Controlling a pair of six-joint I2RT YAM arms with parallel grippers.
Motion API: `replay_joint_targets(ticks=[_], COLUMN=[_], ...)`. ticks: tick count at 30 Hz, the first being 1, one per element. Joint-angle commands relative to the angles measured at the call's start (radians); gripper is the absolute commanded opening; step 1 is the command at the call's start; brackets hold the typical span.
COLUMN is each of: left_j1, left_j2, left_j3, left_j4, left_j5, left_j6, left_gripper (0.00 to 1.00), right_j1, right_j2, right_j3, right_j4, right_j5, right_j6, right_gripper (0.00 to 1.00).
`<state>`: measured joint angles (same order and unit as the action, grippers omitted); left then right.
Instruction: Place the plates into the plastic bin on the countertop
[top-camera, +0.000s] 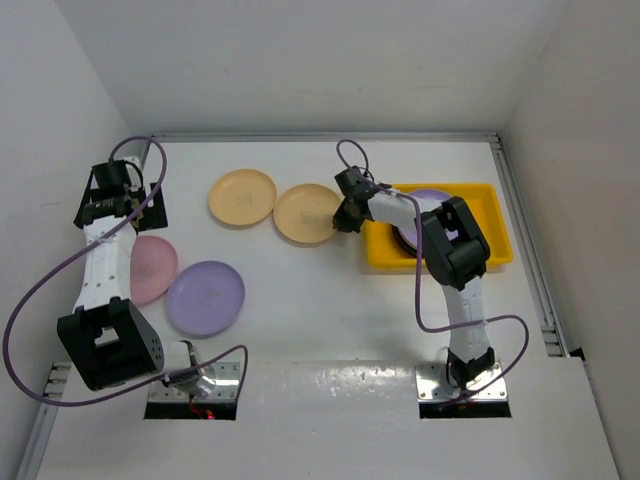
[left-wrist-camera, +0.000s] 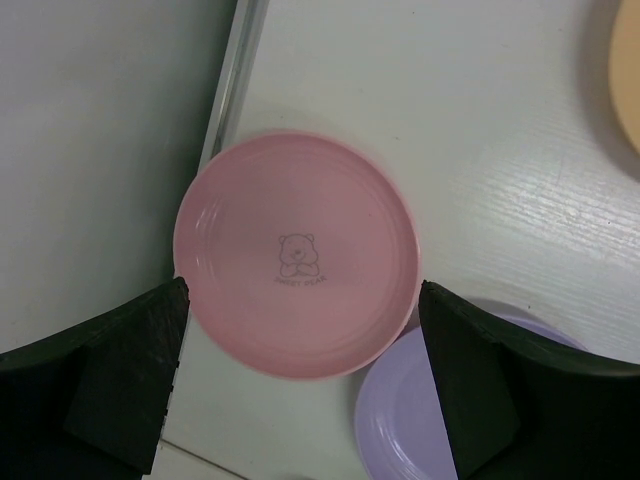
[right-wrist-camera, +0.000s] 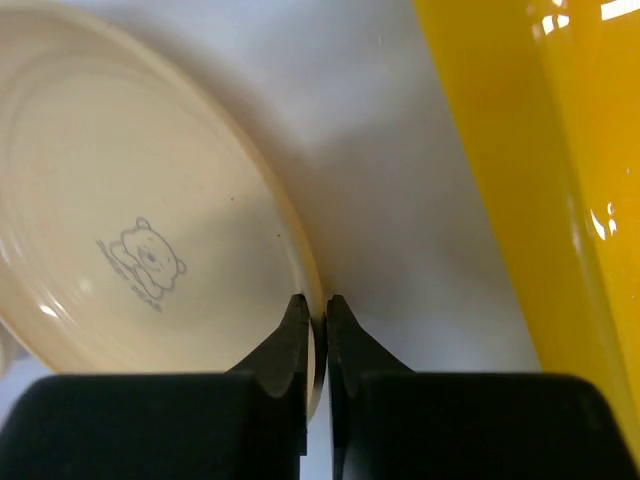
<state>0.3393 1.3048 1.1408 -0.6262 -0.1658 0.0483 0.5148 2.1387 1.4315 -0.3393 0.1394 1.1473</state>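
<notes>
My right gripper (top-camera: 347, 214) is shut on the right rim of a pale orange plate (top-camera: 305, 213) just left of the yellow plastic bin (top-camera: 484, 218). In the right wrist view the fingertips (right-wrist-camera: 297, 318) pinch the rim of this plate (right-wrist-camera: 130, 230), beside the bin wall (right-wrist-camera: 510, 150). A lilac plate (top-camera: 433, 196) and a dark-rimmed plate (top-camera: 405, 236) lie in the bin, partly hidden by the arm. My left gripper (top-camera: 125, 205) is open and empty above a pink plate (left-wrist-camera: 298, 255). A second lilac plate (top-camera: 205, 297) lies next to the pink one. Another pale orange plate (top-camera: 241, 197) lies on the white countertop (top-camera: 300, 300).
White walls enclose the countertop; a raised rim (top-camera: 527, 250) runs along its right side and another (left-wrist-camera: 232, 70) along the left beside the pink plate. The lilac plate (left-wrist-camera: 410, 420) nearly touches the pink one. Cables loop from both arms.
</notes>
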Motion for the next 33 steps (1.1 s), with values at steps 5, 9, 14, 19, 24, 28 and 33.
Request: replay_joint_targets(ticks=[5,9,14,19,24,28,33], left_j1=[-0.002,0.007,0.03,0.049,0.049,0.049,0.058], left_j2=[-0.032,-0.01,0.027,0.065,0.096,0.105,0.096], left_j3=[0.011,0.03,0.059,0.086,0.114,0.114,0.103], left_j4=[0.022,0.022,0.022,0.022,0.022,0.022,0.022], left_j5=[-0.009,0.012,0.077,0.166,0.229,0.259,0.259], left_j6=[-0.021,-0.021,-0.03,-0.03,-0.039,-0.048,-0.048], left_gripper=[0.97,0.97,0.97,0.95,0.92,0.91,0.91], right_j1=[0.025,0.022,-0.174,-0.476,-0.716,-0.774,-0.786], right_j2=[-0.074,-0.273,-0.514,-0.621,-0.692,-0.683,-0.658], right_j3=[0.009,-0.048,-0.15,-0.282,-0.413,-0.439,-0.468], right_j4=[-0.109,-0.076,0.001,-0.13,-0.08,-0.047,-0.03], right_j5=[0.201,0.194,-0.041,-0.067,-0.135,-0.227,-0.25], right_j6=[-0.017,-0.112,-0.253,-0.356,-0.402,-0.42,-0.431], right_gripper=[0.0,0.0,0.0,0.0,0.0,0.0,0.0])
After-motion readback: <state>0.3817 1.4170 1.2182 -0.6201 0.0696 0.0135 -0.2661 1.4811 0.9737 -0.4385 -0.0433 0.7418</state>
